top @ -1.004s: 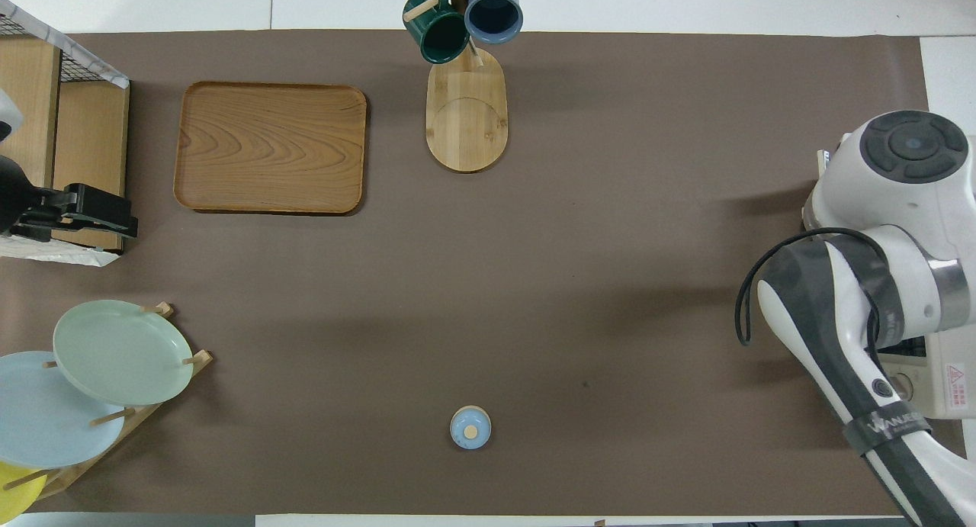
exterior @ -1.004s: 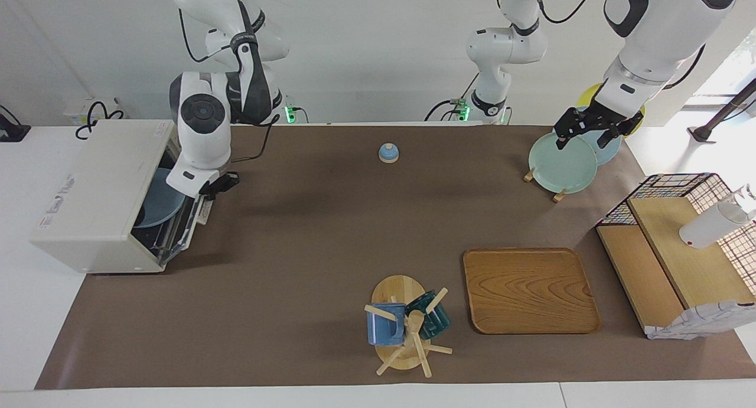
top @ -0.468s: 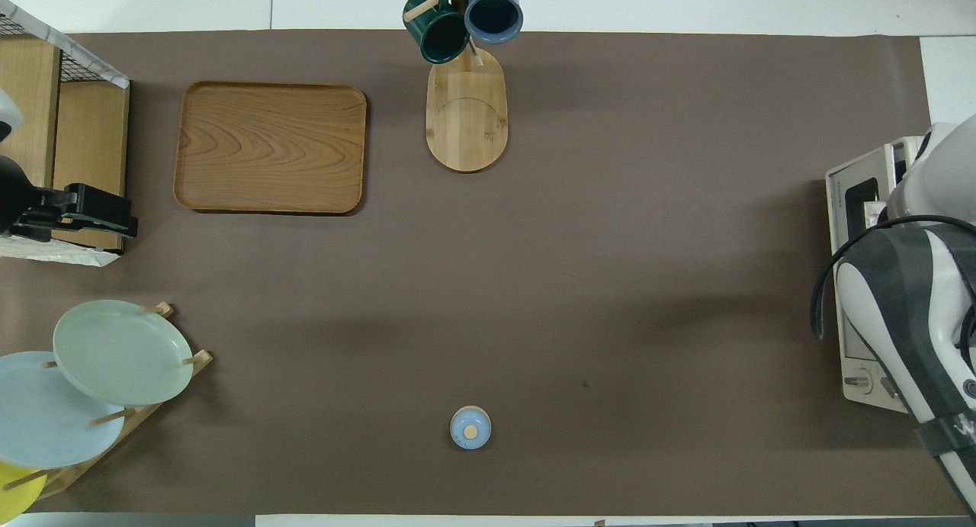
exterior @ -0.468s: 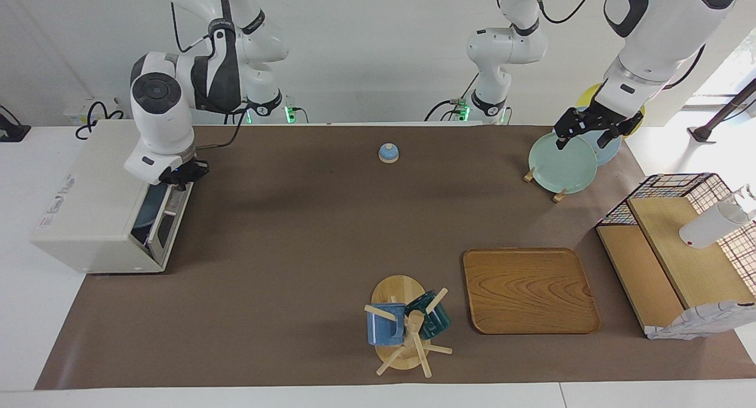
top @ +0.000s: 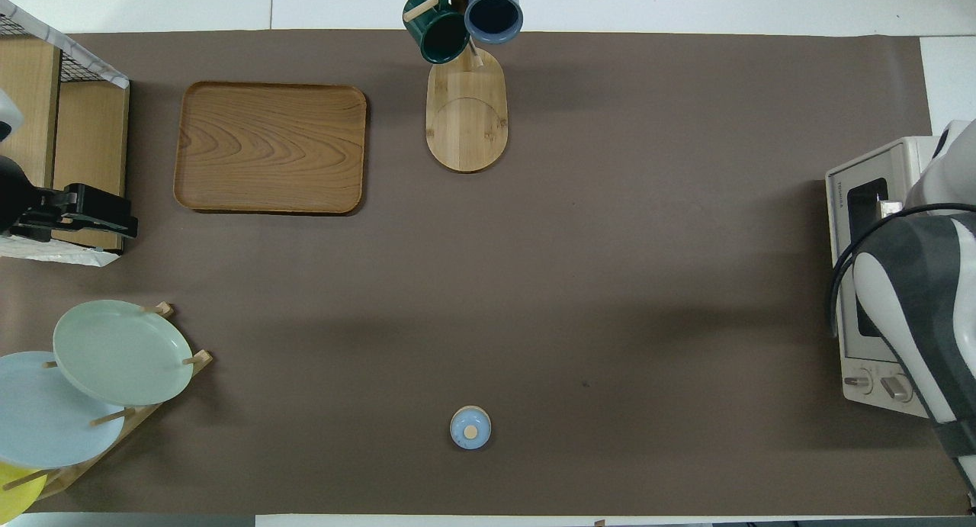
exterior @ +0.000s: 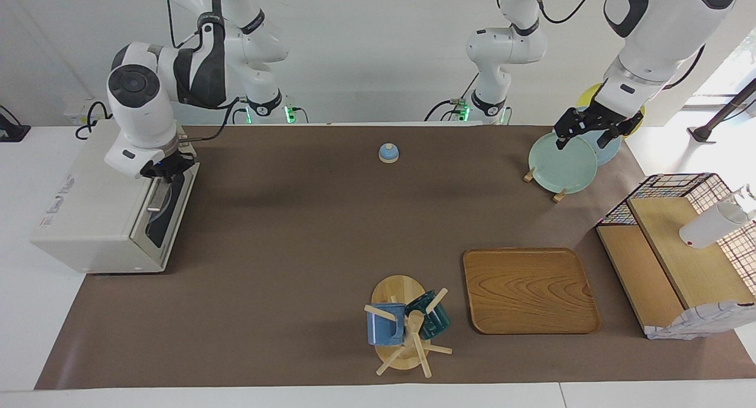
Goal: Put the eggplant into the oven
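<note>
At the right arm's end of the brown-covered surface [exterior: 295,248] stands the cream-white toaster oven [exterior: 88,201], its dark glass door [exterior: 170,216] raised against the front, shut or very nearly so. The right claw [exterior: 164,170] is at the door's top edge, its fingertips pressed together with nothing between them. The eggplant shows in neither view, so where it lies cannot be told; only a bluish curve is visible through the glass. Near the middle of the surface, close to the robots, sits a small blue call bell [exterior: 388,153]. Much farther from the robots stands a wooden mug tree [exterior: 397,290] carrying a blue mug [exterior: 384,328] and a dark green mug [exterior: 434,316], with an empty wooden tray [exterior: 528,290] just beside it toward the left arm's end. Nearer to the robots, a wooden plate rack holds a pale green plate [exterior: 561,169] with a light blue and a yellow one stacked against it. The left claw [exterior: 589,135] hangs in the air around this rack, fingers spread wide and empty. At the very end stands a wire-and-wood shelf [exterior: 679,266] with a white bottle [exterior: 711,224] on it.
</note>
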Robot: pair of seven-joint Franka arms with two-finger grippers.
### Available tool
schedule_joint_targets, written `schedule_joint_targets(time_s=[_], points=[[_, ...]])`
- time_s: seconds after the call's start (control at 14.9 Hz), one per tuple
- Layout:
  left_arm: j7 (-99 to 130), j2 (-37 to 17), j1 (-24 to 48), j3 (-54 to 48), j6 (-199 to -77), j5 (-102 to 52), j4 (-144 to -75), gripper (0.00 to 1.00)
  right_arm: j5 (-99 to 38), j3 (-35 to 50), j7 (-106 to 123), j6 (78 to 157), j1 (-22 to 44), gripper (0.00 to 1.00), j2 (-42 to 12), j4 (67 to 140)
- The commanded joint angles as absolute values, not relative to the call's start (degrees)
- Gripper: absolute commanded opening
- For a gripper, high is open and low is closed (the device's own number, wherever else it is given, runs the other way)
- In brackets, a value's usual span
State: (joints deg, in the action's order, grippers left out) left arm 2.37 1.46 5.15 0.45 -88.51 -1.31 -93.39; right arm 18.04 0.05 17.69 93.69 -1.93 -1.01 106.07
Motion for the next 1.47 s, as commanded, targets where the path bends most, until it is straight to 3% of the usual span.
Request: schedule_joint_targets(time_s=[0.0,0.13,0.27,0.33,0.4,1.0,1.41], points=[[2.0,3.3,4.7,0.2,-89.6,-1.8,-95.5,1.00,12.6,0.5,19.1,86.7,-0.7,0.04,-3.3,96.9],[2.0,3.3,4.7,0.2,-89.6,-1.8,-95.5,1.00,7.2,0.4,18.9,86.2,-0.9,0.21,-2.6,96.0],[2.1,3.3,4.7,0.2,-89.6,-1.8,-95.5,1.00,4.7,0.4,18.1,86.7,-0.7,0.46,-1.4,95.8],[2.1,3.3,4.7,0.2,-89.6,-1.8,-95.5,1.00,3.6,0.4,17.6,87.0,-0.7,0.80,-1.4,95.8],[2.1,3.3,4.7,0.2,-89.6,-1.8,-95.5,1.00,1.8,0.4,17.1,87.3,-1.1,1.00,-1.4,95.7],[2.0,3.3,4.7,0.2,-89.6,-1.8,-95.5,1.00,-0.8,0.5,12.4,83.0,0.1,1.00,-2.9,89.9],[2.1,3.3,4.7,0.2,-89.6,-1.8,-95.5,1.00,-0.3,-0.1,8.1,82.4,1.1,1.00,-1.2,90.3]])
